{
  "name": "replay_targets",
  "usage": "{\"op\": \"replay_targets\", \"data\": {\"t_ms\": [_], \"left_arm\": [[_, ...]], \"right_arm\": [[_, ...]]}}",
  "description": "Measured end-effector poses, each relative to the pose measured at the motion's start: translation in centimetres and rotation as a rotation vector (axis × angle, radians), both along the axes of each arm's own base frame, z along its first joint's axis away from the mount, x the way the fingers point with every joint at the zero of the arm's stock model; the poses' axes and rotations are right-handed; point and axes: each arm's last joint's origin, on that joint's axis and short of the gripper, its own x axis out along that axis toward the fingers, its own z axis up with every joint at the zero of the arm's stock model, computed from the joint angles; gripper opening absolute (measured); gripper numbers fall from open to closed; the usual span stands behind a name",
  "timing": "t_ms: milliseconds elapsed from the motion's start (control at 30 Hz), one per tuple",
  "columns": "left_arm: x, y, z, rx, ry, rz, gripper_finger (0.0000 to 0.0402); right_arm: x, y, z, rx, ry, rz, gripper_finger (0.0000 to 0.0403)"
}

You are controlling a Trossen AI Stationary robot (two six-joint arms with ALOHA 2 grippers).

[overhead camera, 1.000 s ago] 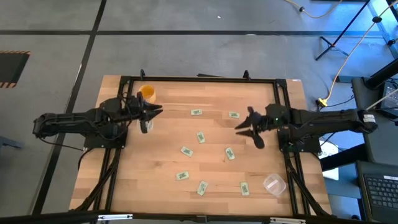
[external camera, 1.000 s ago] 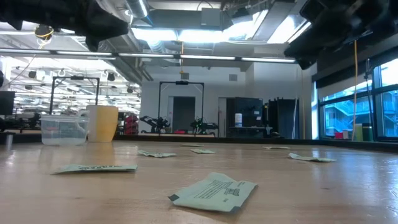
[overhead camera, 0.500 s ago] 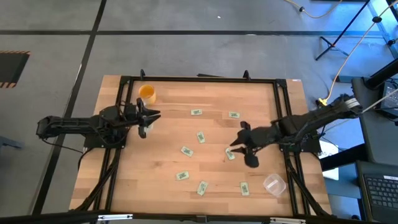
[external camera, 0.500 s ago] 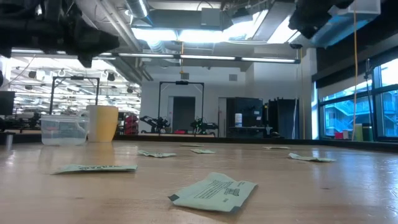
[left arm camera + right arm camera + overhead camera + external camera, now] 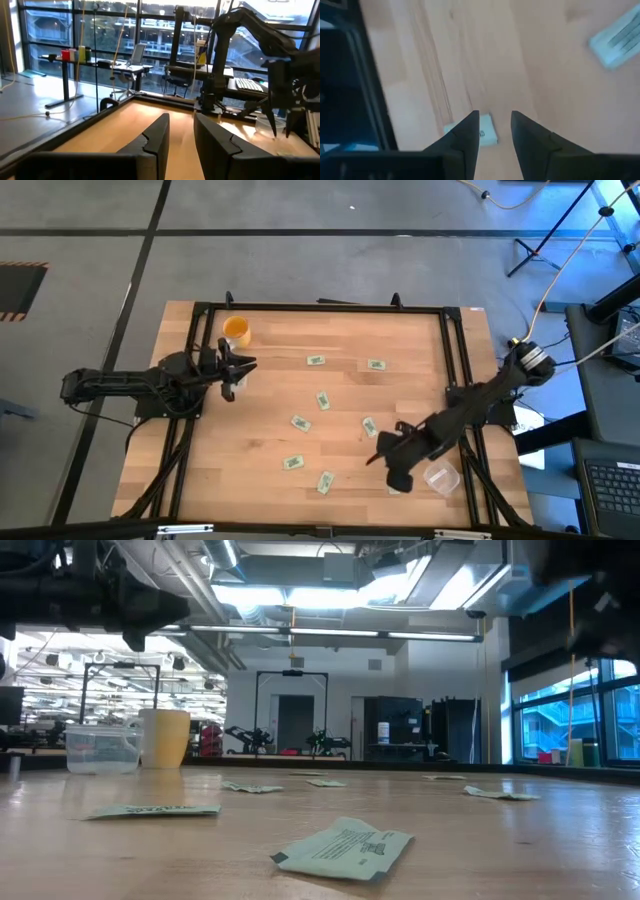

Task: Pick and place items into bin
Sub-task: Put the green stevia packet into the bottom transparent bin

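Right gripper (image 5: 385,461) reaching low over the near-right part of the table (image 5: 270,395), fingers slightly apart and empty, likely lining up on a green packet (image 5: 481,131) seen just ahead between them; clear bin (image 5: 440,476) just beside, other packets scattered across the middle. Left gripper (image 5: 238,370) parked near the orange cup (image 5: 236,330), jaws narrowly parted, holding nothing. Tight spot here: table edge and frame rail close, open wood toward the centre.

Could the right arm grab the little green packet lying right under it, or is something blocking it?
Probably yes. The right tool points down with its fingers apart over a small flat light-green packet on the bare wooden table. Nothing lies between them; the clear plastic bin sits beside it.
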Motion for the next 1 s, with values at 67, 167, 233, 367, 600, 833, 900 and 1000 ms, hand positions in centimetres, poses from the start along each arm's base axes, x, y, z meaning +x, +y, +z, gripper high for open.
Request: {"op": "replay_targets", "data": {"t_ms": [67, 167, 233, 367, 600, 833, 900, 1000], "left_arm": [[0.0, 0.0, 0.1, 0.021, -0.007, 0.002, 0.0083], [0.0, 0.0, 0.1, 0.034, -0.006, 0.004, 0.0082], [0.0, 0.0, 0.2, 0.032, -0.007, 0.004, 0.0082], [0.0, 0.0, 0.1, 0.032, -0.004, 0.004, 0.0084], [0.0, 0.0, -0.1, 0.03, 0.016, 0.003, 0.0082], [0.0, 0.0, -0.1, 0.029, 0.022, 0.004, 0.0083], [0.0, 0.0, -0.2, 0.029, 0.025, 0.004, 0.0082], [0.0, 0.0, -0.2, 0.028, 0.025, 0.011, 0.0083]], "right_arm": [[-0.1, 0.6, -0.8, -0.002, 0.032, -0.012, 0.0116], [-0.4, 1.3, -1.5, -0.006, 0.063, -0.026, 0.0116], [-0.6, 1.7, -1.8, -0.002, 0.079, -0.048, 0.0116], [-0.9, 2.3, -2.2, 0.007, 0.101, -0.088, 0.0116], [-1.0, 2.9, -3.9, -0.025, 0.151, -0.112, 0.0116], [-0.7, 3.3, -5.8, -0.035, 0.214, -0.127, 0.0116], [-0.6, 3.4, -6.0, -0.035, 0.225, -0.125, 0.0116], [-0.6, 3.4, -6.4, -0.043, 0.236, -0.125, 0.0116]]}}
